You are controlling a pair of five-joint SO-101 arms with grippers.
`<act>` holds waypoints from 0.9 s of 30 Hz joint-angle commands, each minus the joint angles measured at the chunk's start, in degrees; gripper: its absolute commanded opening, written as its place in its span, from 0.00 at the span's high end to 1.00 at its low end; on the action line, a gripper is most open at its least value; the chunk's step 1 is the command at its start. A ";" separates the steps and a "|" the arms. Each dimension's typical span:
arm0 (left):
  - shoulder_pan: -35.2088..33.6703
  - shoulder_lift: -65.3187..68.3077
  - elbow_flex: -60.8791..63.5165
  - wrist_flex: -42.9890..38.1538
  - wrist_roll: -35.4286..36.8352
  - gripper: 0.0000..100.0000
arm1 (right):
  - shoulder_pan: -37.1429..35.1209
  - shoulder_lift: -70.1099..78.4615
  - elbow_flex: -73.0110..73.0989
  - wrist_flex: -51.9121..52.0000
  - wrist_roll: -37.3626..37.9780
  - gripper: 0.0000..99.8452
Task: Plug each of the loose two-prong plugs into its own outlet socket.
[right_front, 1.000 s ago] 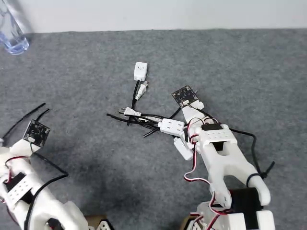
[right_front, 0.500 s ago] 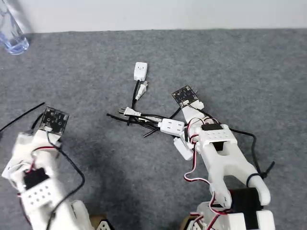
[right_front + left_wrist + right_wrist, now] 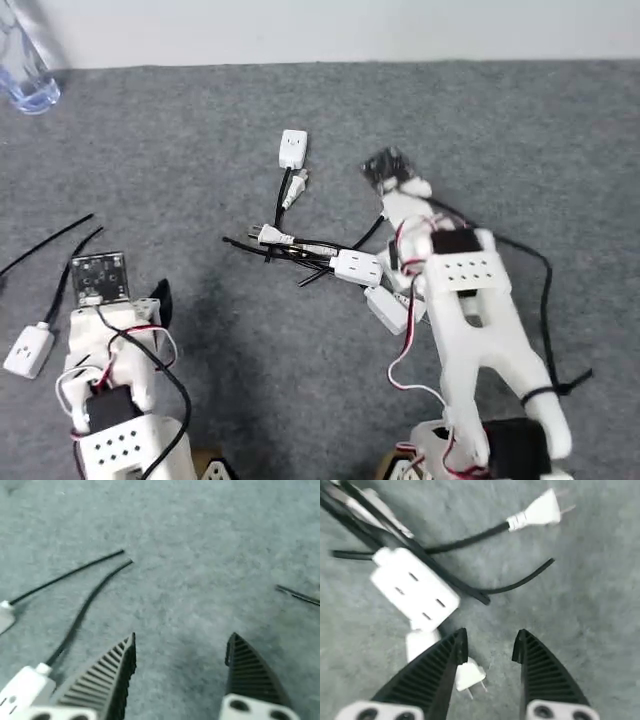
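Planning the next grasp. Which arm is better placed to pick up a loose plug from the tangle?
Right. The right arm's fingers are open beside a loose plug near the outlet block. The left arm's fingers are open over carpet, one socket beside them, apart from the tangle.

The table [image 3: 500,130] is covered in rough, matt grey cloth. The outlet socket [image 3: 415,590] is moulded in smooth white plastic; the right tool [image 3: 491,632] is faced with ribbed matt black plastic.
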 commanded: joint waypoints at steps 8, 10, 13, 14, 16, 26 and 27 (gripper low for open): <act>-1.23 -1.49 1.80 -5.01 1.67 0.72 | -9.45 8.75 -18.99 15.34 12.13 0.84; -0.09 -1.49 2.24 -5.10 1.41 0.72 | -10.95 12.00 -18.99 15.08 16.00 0.84; 1.14 -1.58 2.77 -6.07 1.32 0.72 | -11.65 16.31 -19.08 13.41 21.01 0.84; 1.23 -1.58 2.95 -6.15 1.32 0.72 | -11.47 17.54 -19.08 12.26 22.42 0.84; 1.32 -1.58 3.03 -6.24 1.23 0.72 | -10.95 19.38 -19.08 11.03 24.97 0.81; 1.58 -1.58 3.03 -5.98 -0.97 0.72 | -11.12 21.76 -18.81 10.59 33.58 0.69; 1.58 -1.58 3.03 -6.07 -0.97 0.72 | -11.21 22.46 -18.81 10.68 33.58 0.69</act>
